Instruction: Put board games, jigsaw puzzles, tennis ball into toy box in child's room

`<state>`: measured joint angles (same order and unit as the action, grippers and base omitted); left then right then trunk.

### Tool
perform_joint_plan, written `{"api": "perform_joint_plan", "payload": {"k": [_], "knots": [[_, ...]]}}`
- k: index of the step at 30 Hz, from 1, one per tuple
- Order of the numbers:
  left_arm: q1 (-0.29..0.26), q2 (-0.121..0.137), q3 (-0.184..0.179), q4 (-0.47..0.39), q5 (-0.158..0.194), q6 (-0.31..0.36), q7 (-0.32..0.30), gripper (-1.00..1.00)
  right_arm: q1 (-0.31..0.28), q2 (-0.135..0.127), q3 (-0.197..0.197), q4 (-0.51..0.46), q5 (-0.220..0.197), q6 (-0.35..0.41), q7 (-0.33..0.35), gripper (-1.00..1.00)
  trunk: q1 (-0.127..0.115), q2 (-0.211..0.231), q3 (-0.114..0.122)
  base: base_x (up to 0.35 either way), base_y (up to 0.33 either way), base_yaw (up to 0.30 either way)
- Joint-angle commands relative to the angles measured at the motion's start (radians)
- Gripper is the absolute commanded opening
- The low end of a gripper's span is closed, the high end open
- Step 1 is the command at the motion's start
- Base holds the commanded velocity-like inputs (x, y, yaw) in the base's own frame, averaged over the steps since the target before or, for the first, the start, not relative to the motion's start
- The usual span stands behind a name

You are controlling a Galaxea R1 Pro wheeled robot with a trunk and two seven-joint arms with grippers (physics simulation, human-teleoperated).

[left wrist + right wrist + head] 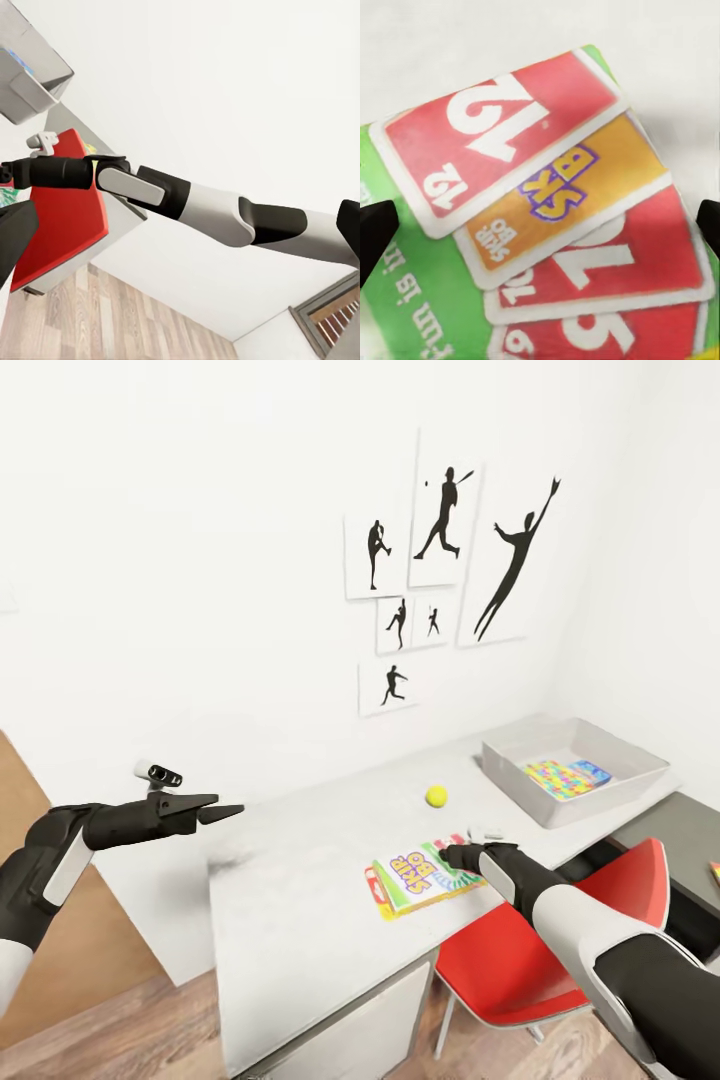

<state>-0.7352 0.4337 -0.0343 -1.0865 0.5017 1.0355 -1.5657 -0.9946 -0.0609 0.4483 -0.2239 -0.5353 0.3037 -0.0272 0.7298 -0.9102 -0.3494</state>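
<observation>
1 skip bo box (pixel 422 877) lies flat near the table (pixel 300 880) front edge; your right gripper (pixel 452 854) hovers spread over it. it looks stiff, light, slick: pinch across a short edge

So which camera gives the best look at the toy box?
The head view: the toy box sits whole at the table's far end, a puzzle and a blue box inside. The left wrist view catches just one corner of it. The right wrist view looks at the Skip-Bo box.

child's room, sports-silhouette pictures (pixel 445 560), toy box (pixel 570 770)
</observation>
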Motion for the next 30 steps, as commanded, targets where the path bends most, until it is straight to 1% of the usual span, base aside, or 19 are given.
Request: {"api": "perform_joint_plan", "payload": {"k": [1,11,19,24,30], "knots": [[-0.001,0.001,-0.003,0.000,0.000,0.011,-0.005,1.00,0.004,0.000,0.007,0.000,-0.023,0.005,0.000,1.00,0.000,-0.001,-0.002,-0.122,0.118,0.000],[-0.001,0.000,-0.003,0.000,-0.001,0.011,-0.005,1.00,0.004,0.000,0.007,0.000,-0.023,0.005,0.000,1.00,0.000,-0.001,-0.002,-0.181,0.109,0.000],[-0.001,0.000,-0.003,0.000,-0.002,0.011,-0.005,1.00,0.004,0.000,0.007,0.000,-0.023,0.005,0.000,1.00,0.000,-0.001,-0.002,-0.049,0.012,0.000],[-0.001,-0.001,-0.004,0.000,-0.003,0.011,-0.005,1.00,0.004,0.000,0.007,0.000,-0.023,0.005,0.000,1.00,0.000,-0.001,-0.002,-0.147,0.086,0.000],[-0.001,-0.001,-0.004,0.000,-0.005,0.011,-0.005,1.00,0.004,0.001,0.007,0.000,-0.022,0.005,0.000,1.00,0.000,-0.001,-0.002,-0.065,0.031,0.000]]}}
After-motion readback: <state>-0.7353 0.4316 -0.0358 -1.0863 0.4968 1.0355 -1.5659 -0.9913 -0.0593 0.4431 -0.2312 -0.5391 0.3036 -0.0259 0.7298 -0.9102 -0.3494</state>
